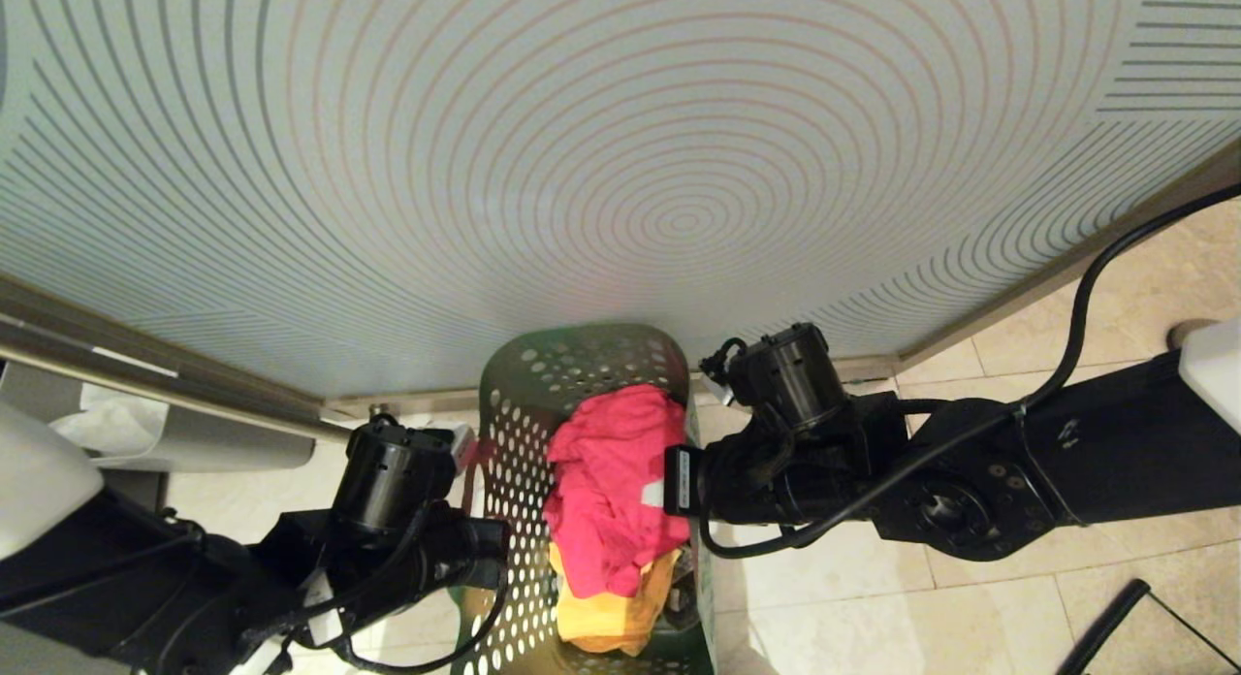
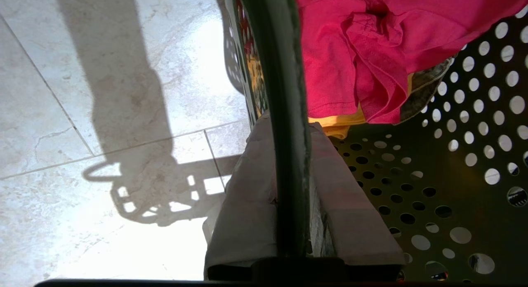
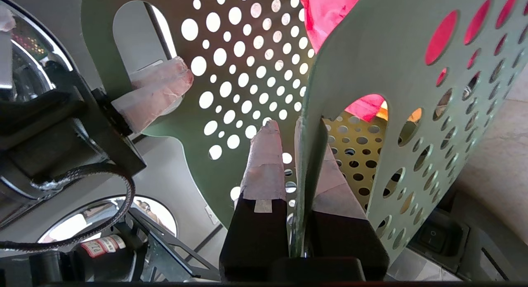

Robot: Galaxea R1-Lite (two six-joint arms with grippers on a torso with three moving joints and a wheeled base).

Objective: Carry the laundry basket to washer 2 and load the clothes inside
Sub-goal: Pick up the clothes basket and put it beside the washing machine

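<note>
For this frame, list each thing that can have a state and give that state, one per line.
laundry basket: upright, gripped on both side walls, clothes inside.
pink garment: crumpled, on top of the pile in the basket.
yellow garment: under the pink one, partly showing.
left claw: shut on the basket's left wall.
right claw: shut on the basket's right wall, beside the handle cutout.

Your two arms are glossy black, each wrist topped by a round black motor housing. On the right arm point(image 1: 970, 481) a thick black cable loops over the forearm, past a round joint cap ringed with small screws, and a white shell shows at the far end. The left arm point(image 1: 194, 568) trails thinner cables. Your fingers point(image 3: 266, 163) are black blocks wrapped in pale tape.
</note>
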